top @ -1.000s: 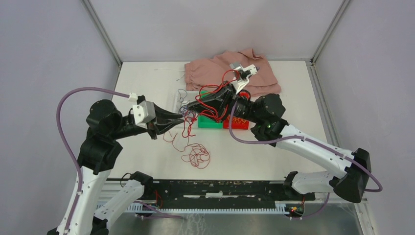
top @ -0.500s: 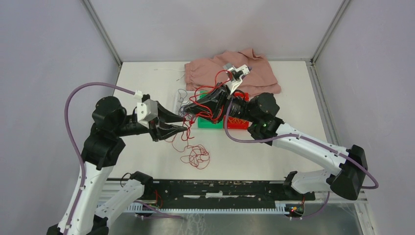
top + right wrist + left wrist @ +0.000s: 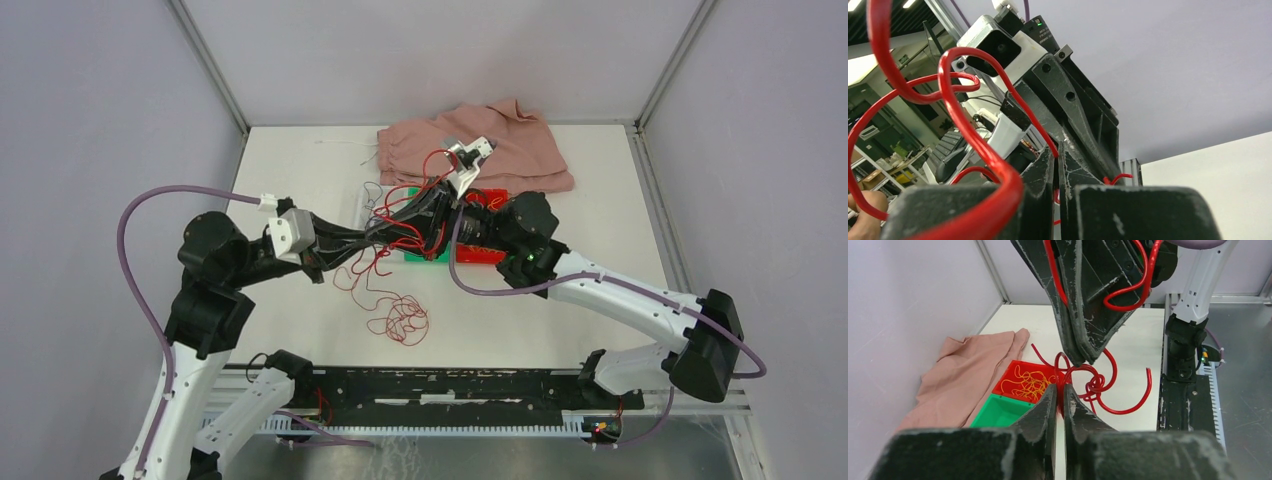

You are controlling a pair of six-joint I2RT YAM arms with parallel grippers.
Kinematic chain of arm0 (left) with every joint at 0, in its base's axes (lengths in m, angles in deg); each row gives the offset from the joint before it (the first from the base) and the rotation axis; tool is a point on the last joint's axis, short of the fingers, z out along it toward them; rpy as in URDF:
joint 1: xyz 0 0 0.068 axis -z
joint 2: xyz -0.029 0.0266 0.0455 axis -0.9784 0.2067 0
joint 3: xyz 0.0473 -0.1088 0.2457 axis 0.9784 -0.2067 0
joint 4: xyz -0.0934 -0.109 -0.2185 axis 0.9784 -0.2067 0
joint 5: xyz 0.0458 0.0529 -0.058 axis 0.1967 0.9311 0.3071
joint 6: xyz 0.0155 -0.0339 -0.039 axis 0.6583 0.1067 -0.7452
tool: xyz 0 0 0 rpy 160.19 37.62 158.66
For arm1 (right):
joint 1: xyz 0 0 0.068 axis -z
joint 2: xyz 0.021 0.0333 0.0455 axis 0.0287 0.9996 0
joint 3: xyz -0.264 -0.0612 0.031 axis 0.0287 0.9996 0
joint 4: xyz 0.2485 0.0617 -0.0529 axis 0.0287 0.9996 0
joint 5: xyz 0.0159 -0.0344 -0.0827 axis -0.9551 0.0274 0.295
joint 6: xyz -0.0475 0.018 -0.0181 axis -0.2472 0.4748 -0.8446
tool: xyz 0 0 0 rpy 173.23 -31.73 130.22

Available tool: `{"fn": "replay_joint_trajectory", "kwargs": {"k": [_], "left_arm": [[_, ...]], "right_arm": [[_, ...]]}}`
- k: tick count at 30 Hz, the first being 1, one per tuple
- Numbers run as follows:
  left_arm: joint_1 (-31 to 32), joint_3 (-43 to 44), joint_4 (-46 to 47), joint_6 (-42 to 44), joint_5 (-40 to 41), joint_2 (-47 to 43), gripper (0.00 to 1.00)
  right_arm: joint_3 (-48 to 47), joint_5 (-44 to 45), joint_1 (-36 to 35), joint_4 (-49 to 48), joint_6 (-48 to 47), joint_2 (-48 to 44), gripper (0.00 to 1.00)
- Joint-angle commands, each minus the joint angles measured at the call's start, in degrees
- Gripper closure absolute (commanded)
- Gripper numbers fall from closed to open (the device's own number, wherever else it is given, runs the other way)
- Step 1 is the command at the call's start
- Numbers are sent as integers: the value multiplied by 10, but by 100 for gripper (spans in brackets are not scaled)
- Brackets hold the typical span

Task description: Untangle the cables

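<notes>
1. The black left hand (image 3: 372,238) reaches over the white table (image 3: 300,160), its fingers (image 3: 1045,405) narrowed to a pinch on the thin red cable (image 3: 400,320).
2. That red cable hangs down into a loose tangle on the table.
3. The black right hand (image 3: 392,222) meets it tip to tip, clamped on the same cable, with red loops draped over it.
4. Beyond sit a green plastic bin (image 3: 1000,412), a red plastic bin (image 3: 1004,380) holding the thin yellow cable (image 3: 1030,382), and a crumpled pink cloth (image 3: 520,150).
</notes>
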Motion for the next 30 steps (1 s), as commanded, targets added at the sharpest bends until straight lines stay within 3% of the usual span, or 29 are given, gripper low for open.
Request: {"fn": "replay_joint_trajectory", "kwargs": {"k": [1,6,11,21,28,30], "left_arm": [[-2,-4,32,-12,19,-9,93],[-1,-2,31,-7,34,-19,97],[-1,24,67,-54,107,-20,97],[-2,6,117,51,378,-46,97],[-1,-17,100,69,345,-69,97],[-1,-21,90,86,369,-72,97]], "right_arm": [[-19,-14,-5,-38,11,-6,99],[-3,-4,-5,-21,-1,-33,99],[36,-3,-4,-2,-10,-73,99],[114,29,33,72,-40,-198,99],[115,39,62,133,-64,-241,99],[105,41,73,158,-79,-257,99]]}}
